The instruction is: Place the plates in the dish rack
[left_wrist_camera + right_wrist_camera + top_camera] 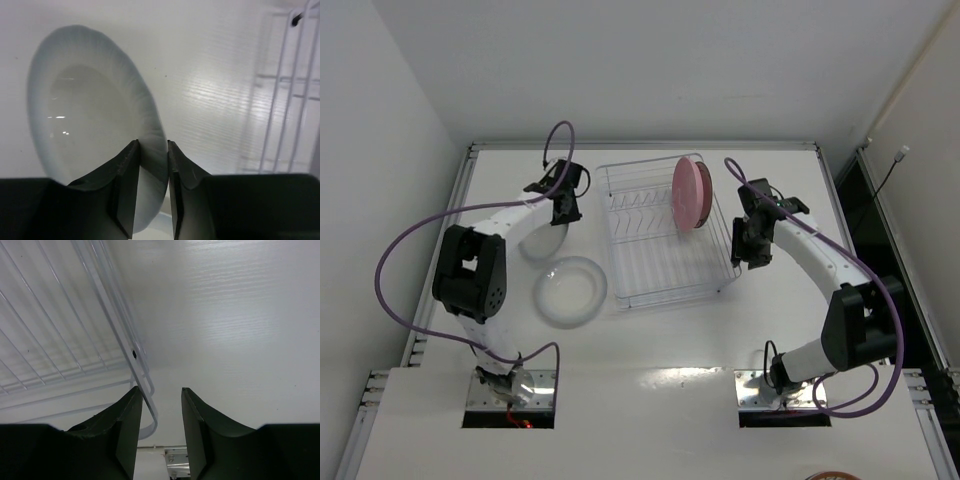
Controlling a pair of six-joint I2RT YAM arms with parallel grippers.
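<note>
Overhead view of a white table (660, 350) w/ a rectangular clear wire dish rack (650, 265) at its centre. I'm the two arms, one on each side of the rack.

My left gripper (152, 150), just off the rack's left side, is pinched nearly shut on a round translucent whitish plate (90, 110). One finger sits inside the rim, the other outside. I can't tell whether the plate has left the table yet.

A second translucent round plate (570, 290) lies flat on the table near the rack's front-left corner. A plain pink round plate (690, 192) stands upright in a slot toward the rack's back-right.

My right gripper (162, 400) hangs at the rack's front-right corner, jaws part open & holding nothing. The rack's corner wire sits just inside one finger, not pinched.

Step in hand, as I judge it: lift the held plate & carry it to a free slot in the rack, left of the pink plate.

How to do it well:
- The hold is on a thin, smooth rim, so squeeze firmly & lift slowly.
- Turn the plate edge-on, parallel to the pink plate.
- Come in from above the rack & lower between two prongs w/o knocking the pink plate.
- My right arm could steady the rack at its corner if it slides.
- Let go only once the plate's lower edge rests on the rack's floor wires.
</note>
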